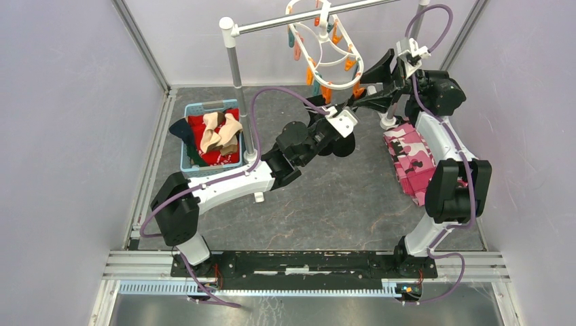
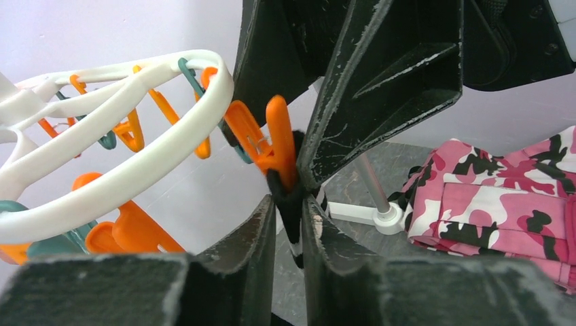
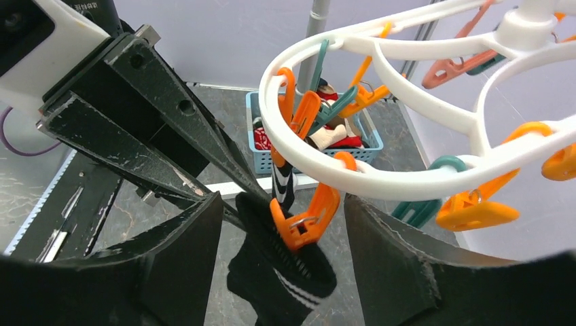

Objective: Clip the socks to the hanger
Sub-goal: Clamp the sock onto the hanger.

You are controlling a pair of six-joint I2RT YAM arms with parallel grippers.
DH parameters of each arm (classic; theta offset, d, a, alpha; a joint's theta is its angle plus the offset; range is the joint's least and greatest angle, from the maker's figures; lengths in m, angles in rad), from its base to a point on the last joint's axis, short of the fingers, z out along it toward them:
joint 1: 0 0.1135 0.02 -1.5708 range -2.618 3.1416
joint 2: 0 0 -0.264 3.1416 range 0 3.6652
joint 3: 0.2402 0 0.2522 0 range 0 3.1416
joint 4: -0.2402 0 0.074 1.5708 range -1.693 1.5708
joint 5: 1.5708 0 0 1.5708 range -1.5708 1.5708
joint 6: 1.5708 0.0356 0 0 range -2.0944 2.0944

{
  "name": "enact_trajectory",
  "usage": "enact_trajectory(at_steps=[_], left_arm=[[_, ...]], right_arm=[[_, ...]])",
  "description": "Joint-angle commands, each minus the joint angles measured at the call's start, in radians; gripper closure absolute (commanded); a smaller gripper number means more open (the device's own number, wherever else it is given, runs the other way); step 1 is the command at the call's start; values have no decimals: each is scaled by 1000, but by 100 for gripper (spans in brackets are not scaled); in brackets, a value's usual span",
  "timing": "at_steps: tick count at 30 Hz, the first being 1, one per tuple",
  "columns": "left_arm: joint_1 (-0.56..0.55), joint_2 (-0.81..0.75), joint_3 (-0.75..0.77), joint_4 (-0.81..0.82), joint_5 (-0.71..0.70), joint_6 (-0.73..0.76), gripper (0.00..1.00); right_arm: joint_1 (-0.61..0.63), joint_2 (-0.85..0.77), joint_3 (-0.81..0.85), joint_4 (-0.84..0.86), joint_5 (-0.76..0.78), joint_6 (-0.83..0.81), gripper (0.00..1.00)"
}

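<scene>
- Blue basket (image 1: 192, 109) on the desk (image 1: 326, 197) holds red, beige and dark socks (image 1: 217, 132), none of them clipped yet
- Left tool (image 2: 289, 210) has its fingers almost together, pinching the dark sock (image 3: 285, 272) just under the clip
- Right tool (image 3: 284, 204) gapes open astride the orange clothespin (image 3: 306, 221), which appears to bite that sock's cuff
- Hanger (image 3: 380, 183) carries a second dark sock (image 3: 282, 180); its other visible pins look bare

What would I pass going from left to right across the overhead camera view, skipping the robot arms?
Blue basket holding socks → white clip hanger → pink camouflage cloth. The rack pole overlaps the basket, so I left it out.
</scene>
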Motion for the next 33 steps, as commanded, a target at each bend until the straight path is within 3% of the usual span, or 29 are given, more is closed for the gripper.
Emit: enact_trajectory(at_steps=[1,9,15,24,28,33], left_arm=[[6,-55,-2,47,-4,-86,68],[5,-116,-38,0,22,-180,46],[5,-214,-82,-110,126,-290,29],[10,-450,-284,-277,254,-478,3],[14,-571,-403,-360,250,-558,0],[29,-698,-608,-339,212,-667,0]], right_arm=[[-34,-30,35,114,-11,52,26],[-93,-40,-2,198,-11,132,22],[-138,-83,-86,278,-13,184,22],[-246,-203,-353,462,-14,283,22],[-291,-271,-507,461,-14,254,22],[-299,-341,-682,460,16,262,22]])
